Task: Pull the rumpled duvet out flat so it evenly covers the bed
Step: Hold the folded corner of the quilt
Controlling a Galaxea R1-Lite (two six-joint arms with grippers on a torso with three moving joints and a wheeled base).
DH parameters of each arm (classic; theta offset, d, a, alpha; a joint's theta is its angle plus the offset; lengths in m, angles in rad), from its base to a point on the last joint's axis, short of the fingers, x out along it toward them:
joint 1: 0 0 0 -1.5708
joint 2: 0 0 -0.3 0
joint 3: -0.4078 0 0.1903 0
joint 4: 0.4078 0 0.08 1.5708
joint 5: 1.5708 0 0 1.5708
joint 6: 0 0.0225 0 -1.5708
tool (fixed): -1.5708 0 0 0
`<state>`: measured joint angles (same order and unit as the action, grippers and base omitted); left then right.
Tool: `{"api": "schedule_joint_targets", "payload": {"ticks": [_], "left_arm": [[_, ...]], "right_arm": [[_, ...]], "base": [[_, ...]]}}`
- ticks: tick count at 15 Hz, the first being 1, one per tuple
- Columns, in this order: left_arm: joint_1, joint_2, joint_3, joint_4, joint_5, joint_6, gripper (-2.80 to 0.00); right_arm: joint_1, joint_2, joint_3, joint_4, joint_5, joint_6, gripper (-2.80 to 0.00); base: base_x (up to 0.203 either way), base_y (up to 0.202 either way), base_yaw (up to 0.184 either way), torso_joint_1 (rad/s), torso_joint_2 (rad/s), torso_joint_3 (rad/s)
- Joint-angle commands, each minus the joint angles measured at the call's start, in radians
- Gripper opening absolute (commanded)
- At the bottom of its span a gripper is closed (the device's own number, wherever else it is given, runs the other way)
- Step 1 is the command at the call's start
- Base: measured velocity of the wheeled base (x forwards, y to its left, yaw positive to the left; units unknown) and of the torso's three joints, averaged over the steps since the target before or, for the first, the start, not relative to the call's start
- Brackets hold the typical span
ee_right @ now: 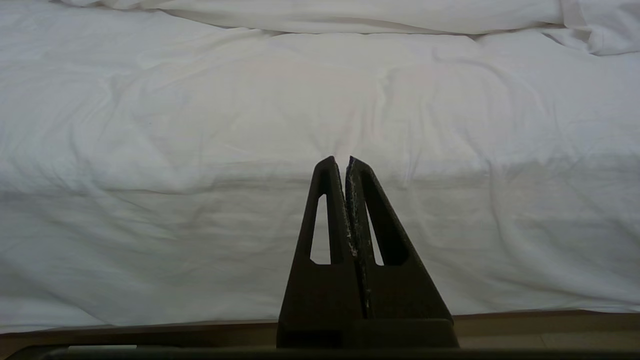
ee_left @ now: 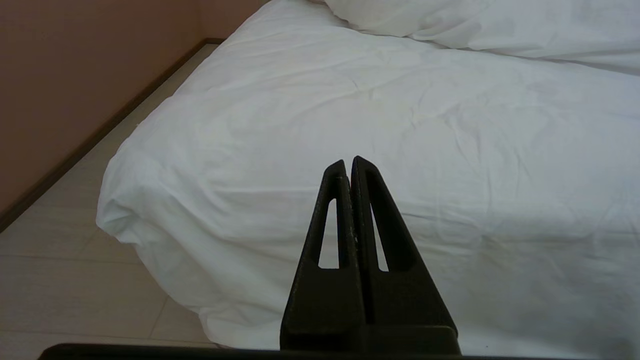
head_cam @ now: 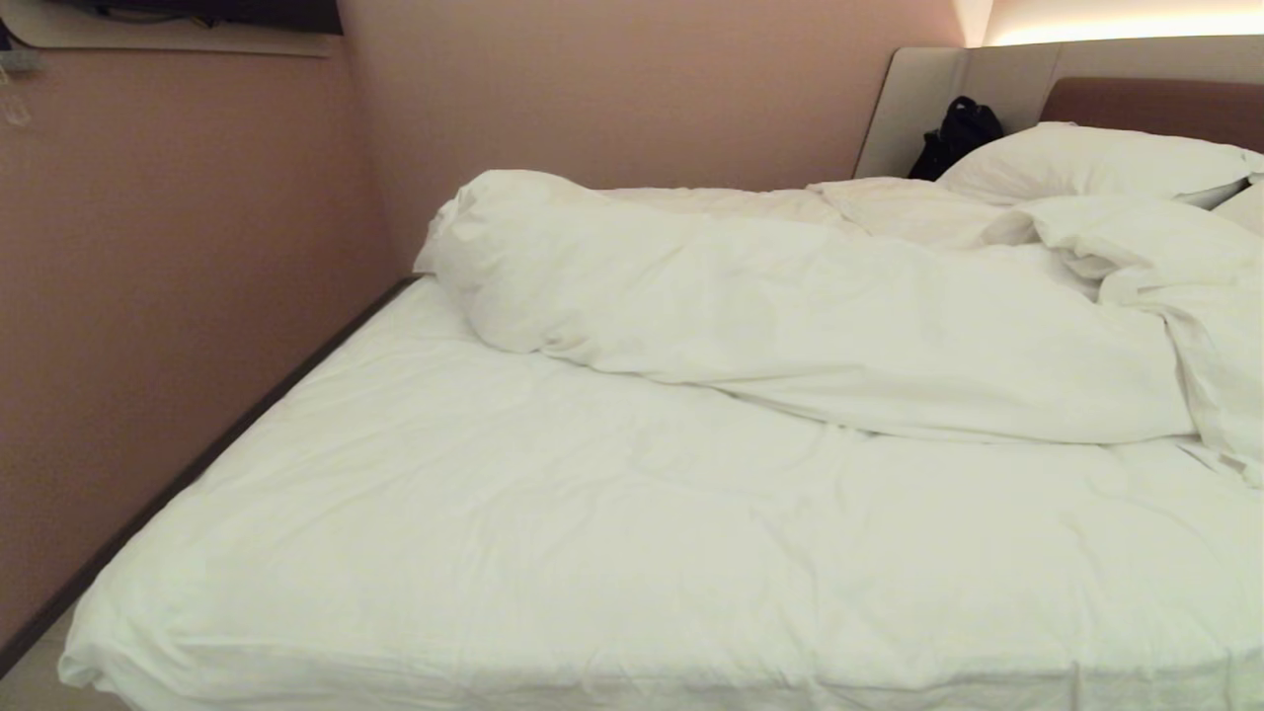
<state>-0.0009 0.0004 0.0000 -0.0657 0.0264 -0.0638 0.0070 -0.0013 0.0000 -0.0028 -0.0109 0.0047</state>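
Nothing done yet, by the look of it. The thick, puffy white duvet (head_cam: pixel 790 316) lies bunched in a long roll along the far half of the wide low white-sheeted bed (head_cam: pixel 553 533), from the white pillows (head_cam: pixel 1096 163) toward the foot; the near half is bare sheet. Left gripper (ee_left: pixel 348 162) and right gripper (ee_right: pixel 341 161) hang by the near long edge, both w/ black fingers pressed together, holding nothing. Whole pull-out and spread still left, approx. everything.

white duvet (head_cam: pixel 790 326) bunched mid-bed (head_cam: pixel 494 553), rumpled
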Motion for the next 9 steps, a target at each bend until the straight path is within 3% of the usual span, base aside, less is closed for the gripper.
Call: {"api": "schedule_joint_targets", "payload": {"ticks": [1,5,9], "left_arm": [[-0.001,0.0,0.0,-0.002,0.001,-0.002,-2.8],[0.0,0.0,0.0,-0.002,0.001,-0.002,-2.8],[0.0,0.0,0.0,-0.002,0.001,-0.002,-2.8]], "right_arm": [[0.001,0.001,0.0,0.0,0.0,0.0,-2.8],[-0.001,0.001,0.0,0.0,0.0,0.0,-2.8],[0.001,0.001,0.0,0.0,0.0,0.0,-2.8]], "base": [[0.0,0.0,0.0,0.0,0.0,0.0],[-0.069,0.0,0.0,-0.002,0.0,0.002],[0.0,0.0,0.0,0.0,0.0,0.0]]}}
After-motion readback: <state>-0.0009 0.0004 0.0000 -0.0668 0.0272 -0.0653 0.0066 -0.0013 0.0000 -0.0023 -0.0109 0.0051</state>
